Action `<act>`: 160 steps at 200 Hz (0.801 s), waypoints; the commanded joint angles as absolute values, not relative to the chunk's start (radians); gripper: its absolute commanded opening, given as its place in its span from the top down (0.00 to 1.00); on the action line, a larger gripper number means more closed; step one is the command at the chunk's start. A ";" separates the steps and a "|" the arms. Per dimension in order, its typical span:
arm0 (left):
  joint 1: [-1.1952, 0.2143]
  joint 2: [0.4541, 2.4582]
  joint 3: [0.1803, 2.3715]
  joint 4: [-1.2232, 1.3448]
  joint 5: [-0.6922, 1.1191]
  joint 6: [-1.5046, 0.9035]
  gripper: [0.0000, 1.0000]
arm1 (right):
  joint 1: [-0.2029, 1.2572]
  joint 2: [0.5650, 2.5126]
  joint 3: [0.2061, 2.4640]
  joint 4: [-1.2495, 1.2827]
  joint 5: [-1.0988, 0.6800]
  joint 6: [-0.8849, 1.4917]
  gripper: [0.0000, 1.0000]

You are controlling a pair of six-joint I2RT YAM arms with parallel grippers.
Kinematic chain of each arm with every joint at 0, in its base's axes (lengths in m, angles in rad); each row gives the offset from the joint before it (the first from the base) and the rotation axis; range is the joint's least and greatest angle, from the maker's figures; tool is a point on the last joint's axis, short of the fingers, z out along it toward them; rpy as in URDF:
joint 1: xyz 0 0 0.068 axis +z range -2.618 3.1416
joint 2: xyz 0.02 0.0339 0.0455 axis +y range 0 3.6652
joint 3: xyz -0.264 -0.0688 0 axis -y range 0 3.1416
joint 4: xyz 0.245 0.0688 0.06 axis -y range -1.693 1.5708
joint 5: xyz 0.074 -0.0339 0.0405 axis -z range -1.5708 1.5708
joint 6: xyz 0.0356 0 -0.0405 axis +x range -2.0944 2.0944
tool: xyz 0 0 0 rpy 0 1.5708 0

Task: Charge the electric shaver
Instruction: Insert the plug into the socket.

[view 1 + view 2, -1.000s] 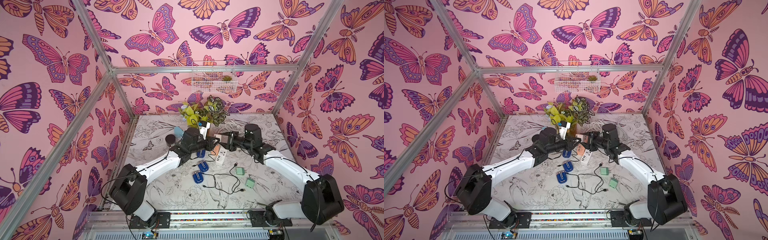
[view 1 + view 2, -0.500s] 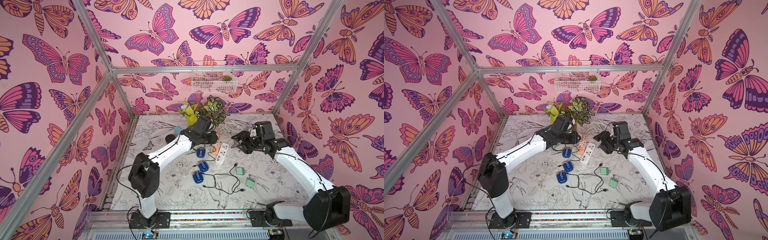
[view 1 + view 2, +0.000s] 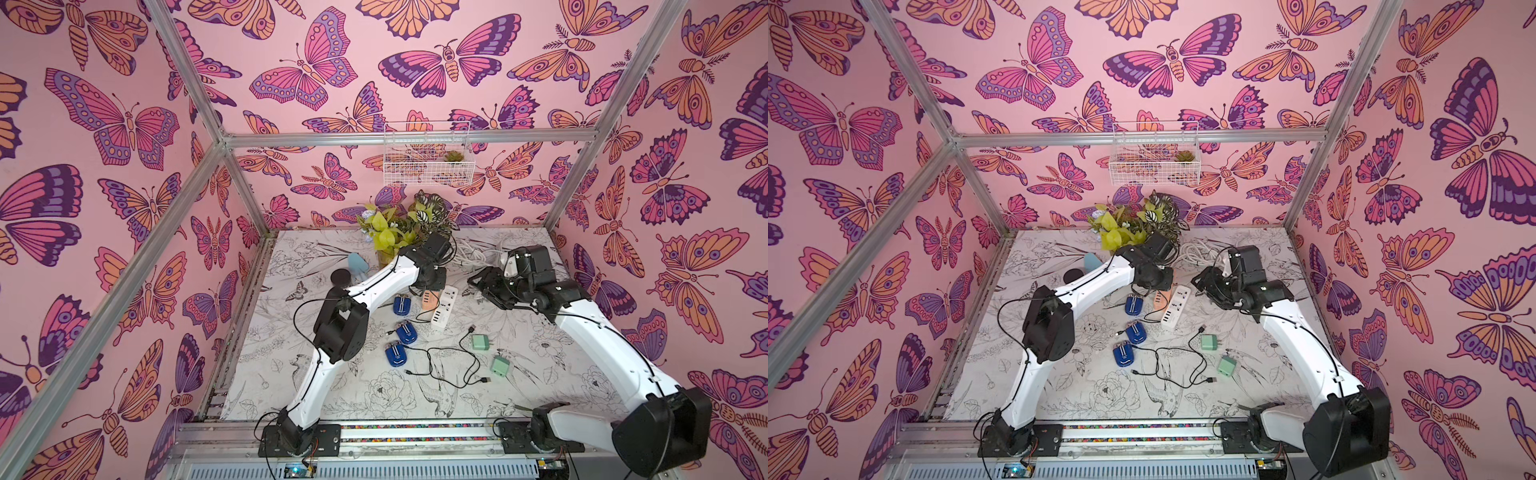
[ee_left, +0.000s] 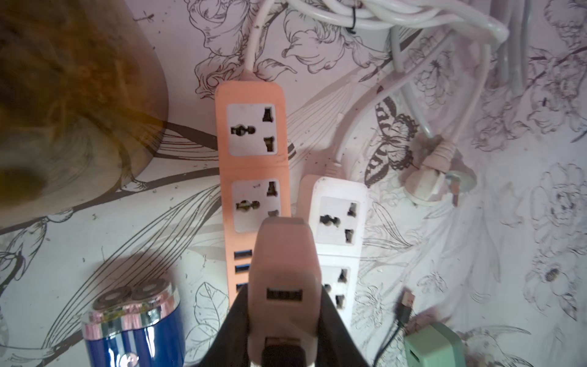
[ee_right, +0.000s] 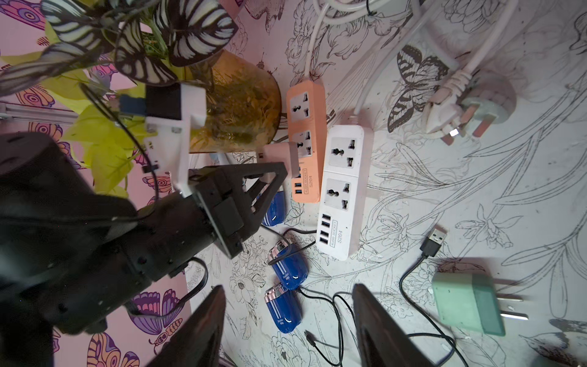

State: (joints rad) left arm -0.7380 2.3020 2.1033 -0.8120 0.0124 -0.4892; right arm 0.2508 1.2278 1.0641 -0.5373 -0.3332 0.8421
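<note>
**Hidden or unclear.** In both top views the left arm's wrist covers the left gripper (image 4: 282,313). The left wrist view shows its jaws pinching a pink adapter (image 4: 283,254). The adapter's prongs are out of sight, and its body masks part of the orange power strip (image 4: 252,152) and some of that strip's USB ports. The amber vase (image 4: 66,105) is blurred there. Of the three blue shavers, the far shaver (image 3: 402,304) is half masked by the left gripper in the right wrist view. Whether the black cables (image 3: 440,365) are seated in the middle shaver (image 3: 406,333) or the near shaver (image 3: 395,354) cannot be made out.

**Room.** The right gripper (image 5: 288,287), jaws spread and empty, hangs at 2 o'clock of the white power strip (image 3: 443,309), apart from it. The white cord coil (image 3: 478,251) crowds the table (image 3: 374,399) at 12 to 1 o'clock. Two green adapters (image 3: 480,343) lie at 4 o'clock of the strips. Black cables lie toward 6 o'clock, with bare surface beyond them up to the near edge.

**Orientation.** The shavers lie flat in a column on the strips' 8 o'clock side. Their long axes run roughly 12 to 6, with the silver heads toward 12 o'clock and the middle one nearer 11.
</note>
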 commanded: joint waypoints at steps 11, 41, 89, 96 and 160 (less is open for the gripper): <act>-0.730 2.373 2.202 -0.911 -0.031 -0.468 1.00 | 0.247 1.201 1.047 -0.572 -0.308 0.811 0.36; -0.729 2.410 2.237 -0.909 -0.022 -0.469 1.00 | 0.243 1.187 1.047 -0.594 -0.306 0.802 0.36; -0.729 2.468 2.310 -0.942 -0.042 -0.481 1.00 | 0.230 1.174 1.042 -0.614 -0.321 0.791 0.36; -0.729 2.479 2.322 -0.958 -0.045 -0.487 1.00 | 0.227 1.174 1.041 -0.617 -0.321 0.789 0.36; -0.736 2.622 2.538 -1.207 -0.093 -0.548 1.00 | 0.213 1.188 1.038 -0.620 -0.353 0.784 0.36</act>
